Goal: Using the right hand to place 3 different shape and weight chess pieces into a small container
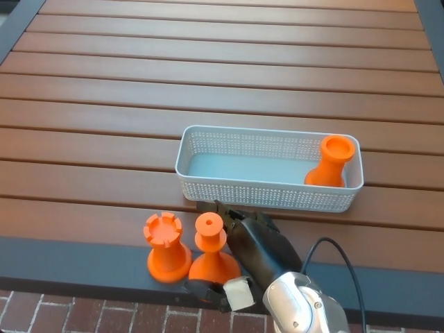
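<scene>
Two orange chess pieces stand at the table's near edge: a rook (pixel 164 246) with a notched top and, just to its right, a round-topped piece with a wide base (pixel 209 241). A third orange piece (pixel 331 161) stands upright in the right end of the white mesh basket (pixel 263 133). My right hand (pixel 253 248) comes in from the bottom right and sits against the right side of the round-topped piece. It is open, with its thumb (pixel 207 288) in front of the base and its fingers (pixel 232 214) behind. The piece rests on the table. My left hand does not show.
The brown slatted table (pixel 208 76) stretches away behind the basket. Its dark front rim (pixel 69 260) runs just below the two pieces, with brick floor beyond. A black cable (pixel 340 253) loops off my right wrist.
</scene>
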### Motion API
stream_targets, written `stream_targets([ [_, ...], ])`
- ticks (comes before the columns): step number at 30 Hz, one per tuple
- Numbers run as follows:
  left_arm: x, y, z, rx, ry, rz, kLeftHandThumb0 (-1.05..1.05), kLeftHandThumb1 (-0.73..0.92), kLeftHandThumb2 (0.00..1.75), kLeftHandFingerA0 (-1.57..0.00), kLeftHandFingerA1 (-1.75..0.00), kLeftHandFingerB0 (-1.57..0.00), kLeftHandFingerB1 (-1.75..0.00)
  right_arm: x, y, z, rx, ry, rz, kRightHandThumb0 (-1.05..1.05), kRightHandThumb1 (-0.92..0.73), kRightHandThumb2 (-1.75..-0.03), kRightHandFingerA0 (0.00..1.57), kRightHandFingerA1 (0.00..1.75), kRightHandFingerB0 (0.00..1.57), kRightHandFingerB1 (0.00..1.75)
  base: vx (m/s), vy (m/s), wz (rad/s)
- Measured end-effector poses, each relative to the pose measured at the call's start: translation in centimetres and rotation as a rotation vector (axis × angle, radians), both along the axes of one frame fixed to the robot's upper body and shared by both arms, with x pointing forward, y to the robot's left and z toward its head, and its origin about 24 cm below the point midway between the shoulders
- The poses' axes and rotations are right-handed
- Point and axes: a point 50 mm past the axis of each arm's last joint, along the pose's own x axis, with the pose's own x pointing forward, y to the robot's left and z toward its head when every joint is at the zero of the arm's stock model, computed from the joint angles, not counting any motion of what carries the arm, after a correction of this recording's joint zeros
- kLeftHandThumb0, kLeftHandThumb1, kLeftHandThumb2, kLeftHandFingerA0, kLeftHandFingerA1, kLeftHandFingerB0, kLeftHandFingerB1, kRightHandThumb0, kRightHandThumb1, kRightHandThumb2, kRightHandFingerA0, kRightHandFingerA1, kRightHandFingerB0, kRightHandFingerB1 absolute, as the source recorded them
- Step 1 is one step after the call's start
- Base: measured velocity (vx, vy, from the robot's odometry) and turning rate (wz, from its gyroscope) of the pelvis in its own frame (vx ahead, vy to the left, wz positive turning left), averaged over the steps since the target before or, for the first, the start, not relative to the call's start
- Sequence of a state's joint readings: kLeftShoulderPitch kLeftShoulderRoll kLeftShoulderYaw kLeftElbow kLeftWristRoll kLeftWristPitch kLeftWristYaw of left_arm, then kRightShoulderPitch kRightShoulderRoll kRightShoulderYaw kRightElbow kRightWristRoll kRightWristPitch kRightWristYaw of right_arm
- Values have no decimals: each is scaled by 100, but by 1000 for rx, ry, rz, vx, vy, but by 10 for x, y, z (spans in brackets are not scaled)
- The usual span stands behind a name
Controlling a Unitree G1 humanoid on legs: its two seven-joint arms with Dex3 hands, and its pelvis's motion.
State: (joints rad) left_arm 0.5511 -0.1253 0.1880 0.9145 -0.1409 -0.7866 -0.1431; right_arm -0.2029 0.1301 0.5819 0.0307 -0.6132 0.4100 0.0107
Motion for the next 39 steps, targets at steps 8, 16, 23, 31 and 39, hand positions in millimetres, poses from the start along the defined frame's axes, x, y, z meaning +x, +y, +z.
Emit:
stream_targets([
  [8,-2,-1,0,-4,3,0,-4,52,127,-138,-133,-141,-133,-2,7,0,49,-8,11,-44,-75,-62,94,96,31,38,0,0,0],
  [16,-4,-1,0,-8,9,11,-13,24,168,-130,-159,-115,-150,-3,4,-3,69,-43,-38,-18,-71,-83,95,161,80,71,0,0,0],
  [23,-4,0,-1,-6,13,13,-14,28,167,-130,-156,-112,-147,-4,-4,-3,58,-128,-130,-19,-68,-108,85,175,71,138,0,0,0],
  [31,-5,-1,-1,-8,11,21,-12,24,166,-131,-157,-117,-146,-7,-8,-4,56,-205,-192,-18,-74,-92,79,175,55,167,0,0,0],
  [39,-9,-3,-1,-30,8,62,-12,23,166,-129,-161,-117,-145,-12,-6,-12,81,-280,-195,-14,-78,-94,74,175,50,175,0,0,0],
])
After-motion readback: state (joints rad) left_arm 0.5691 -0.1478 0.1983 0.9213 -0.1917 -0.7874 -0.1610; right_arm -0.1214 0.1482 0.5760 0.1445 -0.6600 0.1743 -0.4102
